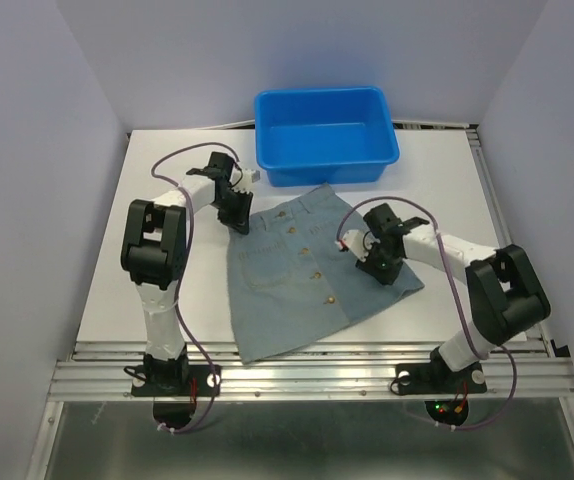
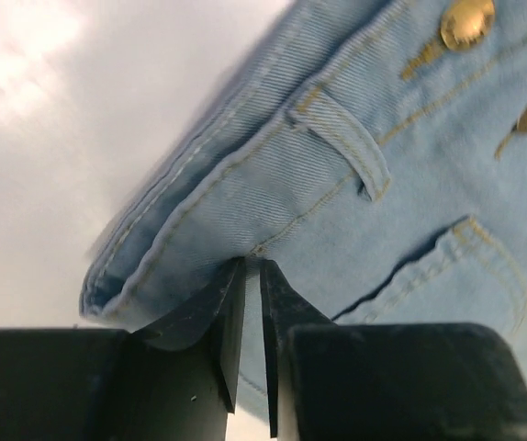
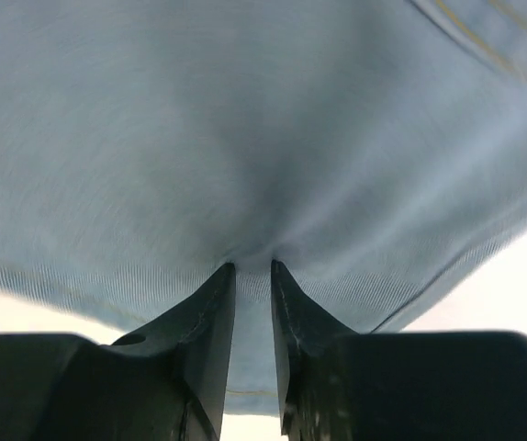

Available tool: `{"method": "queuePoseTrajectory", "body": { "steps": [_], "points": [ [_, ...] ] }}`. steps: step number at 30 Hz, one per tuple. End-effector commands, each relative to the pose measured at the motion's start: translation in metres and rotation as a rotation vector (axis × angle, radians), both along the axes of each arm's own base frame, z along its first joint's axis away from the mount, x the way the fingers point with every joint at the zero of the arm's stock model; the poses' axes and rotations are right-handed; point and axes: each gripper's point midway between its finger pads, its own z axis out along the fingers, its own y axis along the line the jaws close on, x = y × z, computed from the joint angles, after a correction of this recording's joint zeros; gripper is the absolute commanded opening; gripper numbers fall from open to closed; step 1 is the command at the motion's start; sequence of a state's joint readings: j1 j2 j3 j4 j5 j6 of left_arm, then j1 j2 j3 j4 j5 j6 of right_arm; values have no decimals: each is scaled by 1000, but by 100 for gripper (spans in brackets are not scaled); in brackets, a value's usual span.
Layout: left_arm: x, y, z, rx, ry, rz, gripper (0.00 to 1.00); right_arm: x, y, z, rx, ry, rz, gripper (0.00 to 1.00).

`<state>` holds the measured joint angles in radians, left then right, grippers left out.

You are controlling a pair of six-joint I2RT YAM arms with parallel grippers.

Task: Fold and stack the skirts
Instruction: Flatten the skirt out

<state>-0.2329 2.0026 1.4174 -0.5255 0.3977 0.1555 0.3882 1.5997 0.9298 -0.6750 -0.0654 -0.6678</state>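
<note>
Here left tool (image 2: pixel 252 266) is slightly open over the cloth near the waistband corner of the light-blue denim button-front skirt (image 1: pixel 297 270); right tool (image 3: pixel 252 268) is slightly open over its right part.

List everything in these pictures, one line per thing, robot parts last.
skirt: one, light blue denim, spread flat mid-table, waistband toward the tub
buttons: one row, brass, down the skirt's front
tub: one, bright blue, far side of the table
table: one, white, under everything
rail: one, silver, along the near edge
left arm: one, black and white, left of the skirt; jaws slightly open over the cloth near the waistband corner
right arm: one, black and white, right of the skirt; jaws slightly open over the skirt's right part
</note>
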Motion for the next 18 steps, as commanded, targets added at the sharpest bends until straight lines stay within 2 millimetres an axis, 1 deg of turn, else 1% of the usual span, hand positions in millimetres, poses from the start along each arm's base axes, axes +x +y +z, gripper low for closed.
{"method": "queuePoseTrajectory", "body": {
  "steps": [1, 2, 3, 4, 5, 6, 7, 8, 9, 10, 11, 12, 13, 14, 15, 16, 17, 18],
  "points": [
    [53, -2, 35, -41, -135, 44, 27, -75, 50, 25, 128, 173, 212, 29],
    [57, -1, 44, -52, -158, 45, 27, -84, 65, 30, 188, 190, 251, 29],
    [59, 2, 63, -65, -204, 47, 30, -99, 88, 51, 292, 237, 274, 31],
    [56, 2, 59, -61, -195, 41, 32, -102, 97, 61, 341, 257, 265, 32],
    [48, 7, 74, -53, -232, 34, 33, -98, 114, 84, 420, 258, 237, 33],
    [48, 8, 88, -55, -269, 29, 34, -92, 120, 92, 435, 239, 230, 33],
    [35, 10, 86, -50, -256, 20, 35, -85, 124, 99, 444, 218, 225, 33],
    [24, 12, 105, -53, -294, 1, 36, -75, 129, 106, 454, 180, 212, 33],
    [15, 14, 106, -50, -292, -10, 37, -63, 130, 111, 462, 139, 187, 34],
    [1, 17, 107, -45, -287, -16, 37, -49, 130, 114, 445, 76, 167, 35],
    [-6, 19, 105, -37, -280, -20, 38, -37, 128, 114, 437, 31, 143, 36],
    [-18, 24, 97, -16, -251, -13, 39, -19, 129, 112, 419, -38, 125, 39],
    [-25, 26, 91, -10, -227, -13, 39, -5, 129, 110, 416, -83, 113, 39],
    [-35, 28, 80, -5, -190, -12, 39, 4, 126, 97, 372, -82, 94, 39],
    [-39, 27, 75, -9, -171, -12, 39, 9, 126, 92, 357, -85, 88, 39],
    [-47, 25, 65, -22, -133, -16, 39, 18, 121, 74, 314, -67, 61, 39],
    [-50, 23, 63, -32, -123, -22, 38, 24, 117, 66, 294, -58, 48, 38],
    [-54, 21, 57, -40, -99, -33, 39, 27, 114, 60, 280, -49, 38, 38]
  ]
}}
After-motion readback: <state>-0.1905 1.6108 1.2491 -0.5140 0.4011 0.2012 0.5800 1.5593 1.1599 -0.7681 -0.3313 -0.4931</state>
